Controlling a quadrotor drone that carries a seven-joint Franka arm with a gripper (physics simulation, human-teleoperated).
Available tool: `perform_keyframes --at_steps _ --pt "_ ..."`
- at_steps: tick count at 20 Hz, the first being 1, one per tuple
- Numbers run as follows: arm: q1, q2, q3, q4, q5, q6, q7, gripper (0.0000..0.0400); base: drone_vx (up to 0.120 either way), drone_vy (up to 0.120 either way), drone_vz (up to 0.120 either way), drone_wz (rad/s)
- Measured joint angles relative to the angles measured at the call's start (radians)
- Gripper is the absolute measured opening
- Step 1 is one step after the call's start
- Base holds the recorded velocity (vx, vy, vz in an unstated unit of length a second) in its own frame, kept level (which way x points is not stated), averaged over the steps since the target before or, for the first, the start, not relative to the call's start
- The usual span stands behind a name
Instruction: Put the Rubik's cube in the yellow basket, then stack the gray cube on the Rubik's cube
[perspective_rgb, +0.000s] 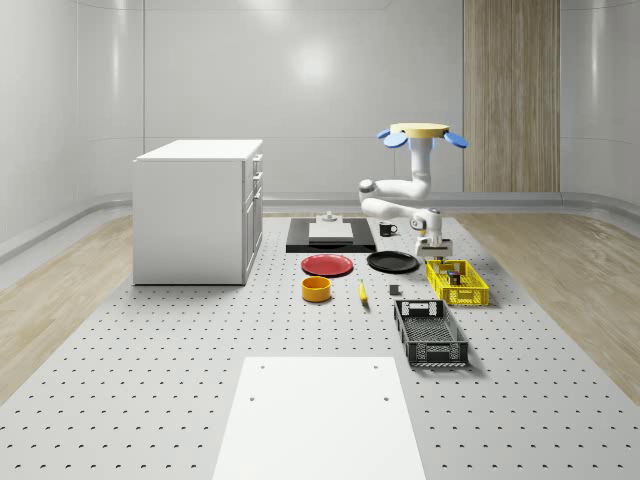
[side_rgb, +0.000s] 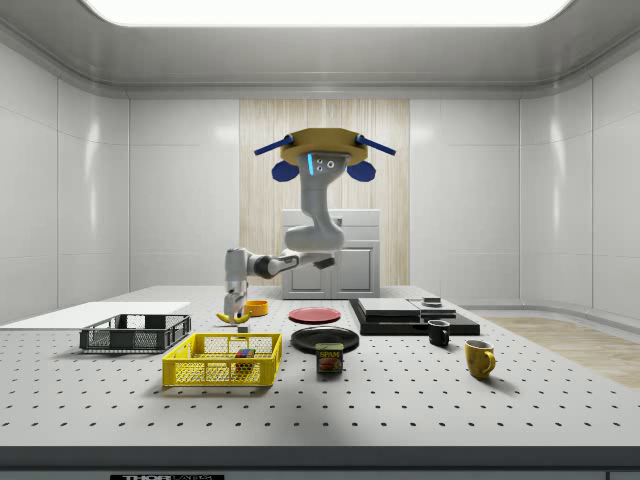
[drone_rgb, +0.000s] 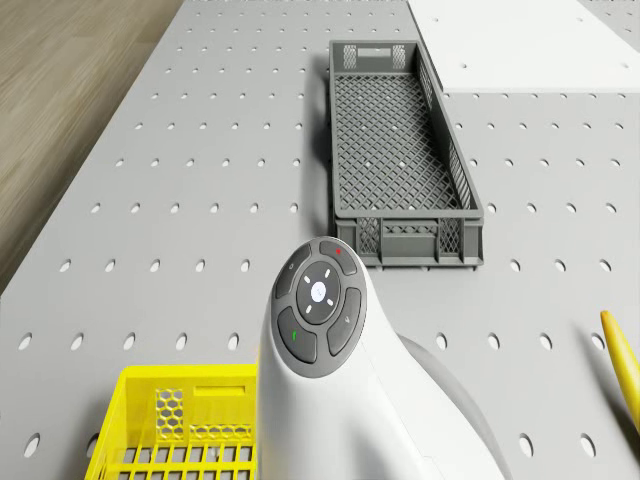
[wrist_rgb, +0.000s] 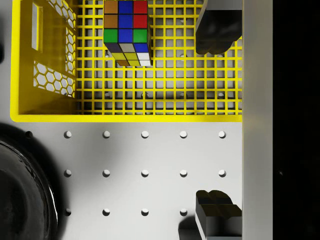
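Note:
The Rubik's cube (wrist_rgb: 125, 30) (side_rgb: 243, 353) lies inside the yellow basket (wrist_rgb: 125, 118) (perspective_rgb: 463, 297) (side_rgb: 200, 372), close to one end wall. A small gray cube (perspective_rgb: 395, 291) sits on the table between the banana and the gray crate. The drone (perspective_rgb: 420, 130) (side_rgb: 323, 150) hovers high over the table near the black plate, its arm reaching down. My gripper (wrist_rgb: 212, 120) (perspective_rgb: 433, 252) hangs open and empty just above the basket's long wall. One finger (wrist_rgb: 215, 30) is over the mesh, the other (wrist_rgb: 217, 212) over the table.
A gray crate (perspective_rgb: 430, 335) (drone_rgb: 400, 130) lies in front of the basket. A black plate (perspective_rgb: 392, 262) (wrist_rgb: 20, 200), red plate (perspective_rgb: 327, 265), orange bowl (perspective_rgb: 316, 289) and banana (perspective_rgb: 362, 291) sit to the whole-scene view's left. A can (side_rgb: 330, 358) stands past the basket's end.

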Motion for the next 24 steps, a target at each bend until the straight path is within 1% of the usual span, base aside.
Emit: perform_keyframes --at_steps 4,7,18,24 --pt "0.001 0.002 0.0 0.0 -0.001 -0.002 -0.001 0.04 0.0 -0.12 0.0 0.0" --pt "0.001 0.003 0.0 0.0 -0.001 -0.003 -0.001 0.04 0.08 -0.12 0.0 0.0" --pt "0.003 0.007 -0.001 -0.001 -0.003 -0.006 -0.002 0.04 0.0 -0.12 0.0 0.0" --pt "0.004 0.008 -0.001 -0.001 -0.004 -0.008 -0.003 0.04 0.0 -0.12 -0.113 0.0"
